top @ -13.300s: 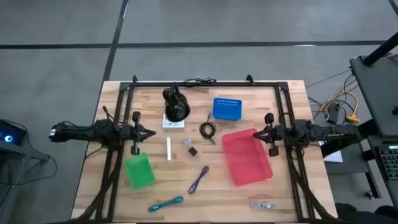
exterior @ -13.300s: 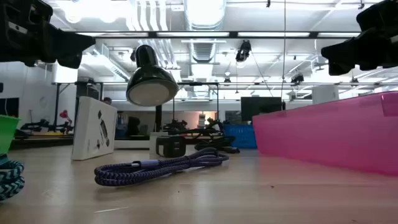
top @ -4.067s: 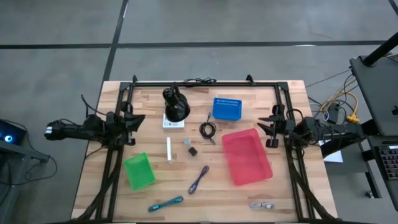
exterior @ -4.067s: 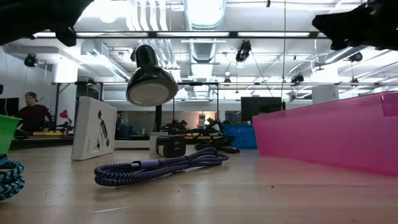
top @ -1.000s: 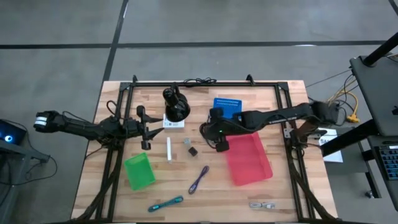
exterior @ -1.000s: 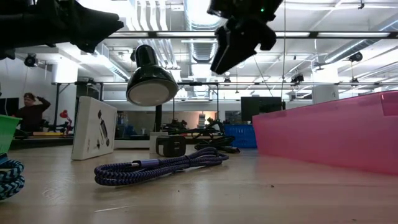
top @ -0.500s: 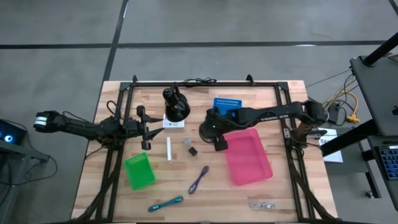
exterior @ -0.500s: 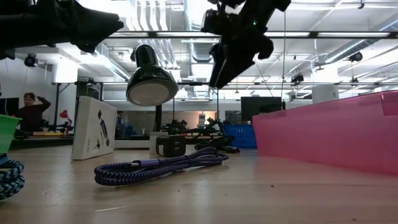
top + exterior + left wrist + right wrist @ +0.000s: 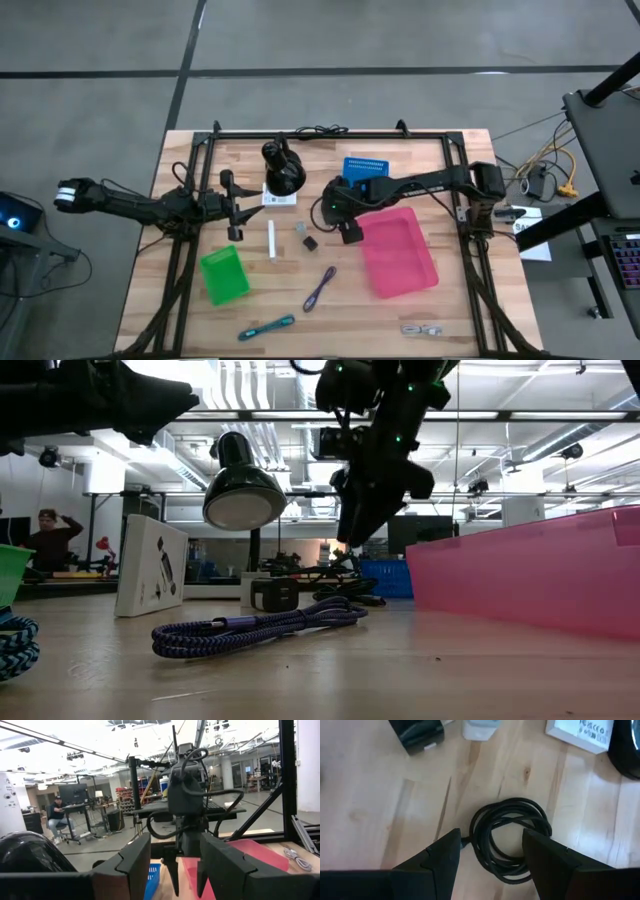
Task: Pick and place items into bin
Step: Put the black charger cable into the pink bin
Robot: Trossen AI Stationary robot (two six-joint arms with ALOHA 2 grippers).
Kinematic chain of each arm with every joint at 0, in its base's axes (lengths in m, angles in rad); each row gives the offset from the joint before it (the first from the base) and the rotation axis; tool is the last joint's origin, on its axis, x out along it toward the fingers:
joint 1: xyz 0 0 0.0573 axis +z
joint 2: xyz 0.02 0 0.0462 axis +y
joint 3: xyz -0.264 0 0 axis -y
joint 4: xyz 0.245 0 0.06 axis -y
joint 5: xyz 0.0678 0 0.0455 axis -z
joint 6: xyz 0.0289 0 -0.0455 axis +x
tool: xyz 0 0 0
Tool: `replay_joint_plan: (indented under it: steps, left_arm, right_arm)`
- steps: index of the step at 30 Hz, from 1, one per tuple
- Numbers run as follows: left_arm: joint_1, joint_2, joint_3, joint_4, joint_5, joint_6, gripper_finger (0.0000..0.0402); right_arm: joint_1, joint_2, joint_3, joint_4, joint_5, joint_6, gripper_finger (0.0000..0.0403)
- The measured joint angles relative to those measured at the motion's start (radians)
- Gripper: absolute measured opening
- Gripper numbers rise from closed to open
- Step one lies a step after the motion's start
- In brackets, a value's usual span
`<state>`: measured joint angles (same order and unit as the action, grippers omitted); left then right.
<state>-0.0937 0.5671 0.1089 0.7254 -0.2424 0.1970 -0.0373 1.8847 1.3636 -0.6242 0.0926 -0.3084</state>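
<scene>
Right gripper (image 9: 490,847) is about half open and holds nothing, hanging just above the black coiled cable (image 9: 512,838) near the table (image 9: 460,310) middle; the fingers (image 9: 432,862) straddle the coil without touching it, as far as the wrist view shows. In the high view the right gripper (image 9: 335,212) covers the cable, just left of the pink bin (image 9: 400,255). The coil lies flat as a loose ring, so no clear long axis; a short tail sticks out one side. Beside it sit a tiny dark block (image 9: 417,735), a white card (image 9: 580,732) and a small pale piece (image 9: 480,729).

Left gripper (image 9: 232,207) is open and empty, waiting over the table's left side by the large black rounded object (image 9: 283,170).

White stick (image 9: 271,240) runs front to back. Purple slim tool (image 9: 319,288) lies diagonal, teal one (image 9: 268,326) nearly crosswise, silver piece (image 9: 422,328) near the front right edge.

Versus one second ago: the right arm has shifted slightly left and dropped lower over the cable; the left arm unchanged.
</scene>
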Motion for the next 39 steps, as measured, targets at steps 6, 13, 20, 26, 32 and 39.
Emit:
replay_joint_plan:
  steps: [6, 13, 20, 26, 32, 39]
  left_arm:
    - [0.000, 0.001, 0.000, 0.000, 0.000, 0.000, 0.0157]
    - [0.000, 0.002, 0.000, 0.000, 0.000, 0.000, 0.0157]
    - [0.000, 0.001, 0.000, 0.000, 0.000, 0.000, 0.0157]
    - [0.000, 0.002, 0.000, 0.000, 0.000, 0.000, 0.0157]
    - [0.000, 0.002, 0.000, -0.001, 0.000, 0.000, 0.0157]
    - [0.000, 0.002, 0.000, 0.000, 0.000, 0.000, 0.0157]
  right_arm:
    - [-0.026, 0.020, 0.000, 0.000, 0.000, -0.006, 0.0201]
    - [-0.065, 0.025, 0.000, 0.010, -0.097, -0.006, 0.0201]
    - [-0.079, 0.094, 0.006, 0.012, -0.116, -0.010, 0.0201]
    - [-0.084, 0.141, 0.019, 0.006, -0.116, -0.033, 0.0201]
    - [-0.093, 0.145, 0.021, -0.007, -0.115, -0.040, 0.0201]
    - [-0.096, 0.142, 0.021, -0.009, -0.116, -0.040, 0.0201]
